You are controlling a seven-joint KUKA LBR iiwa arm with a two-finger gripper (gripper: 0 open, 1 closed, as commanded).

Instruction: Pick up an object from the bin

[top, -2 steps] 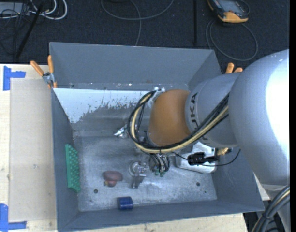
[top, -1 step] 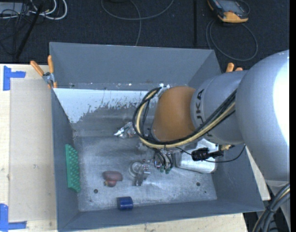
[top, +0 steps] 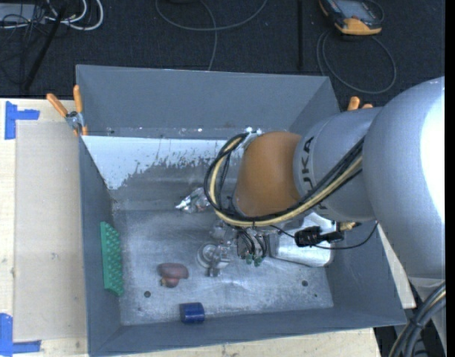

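My gripper (top: 229, 250) is low over the middle of the bin floor, under the arm's orange cover. A crumpled silver foil-like piece (top: 190, 201) lies just up and left of it. A pinkish-brown lump (top: 172, 274) rests on the floor a short way to its lower left. A white and silver flat object (top: 305, 253) lies right beside it on the right, partly hidden by the arm and cables. I see nothing that is clearly held.
A green ridged strip (top: 111, 257) leans along the bin's left wall. A small blue cylinder (top: 192, 312) lies near the front wall. The arm and its looped cables cover the bin's right half; bare floor lies between the lump and the green strip.
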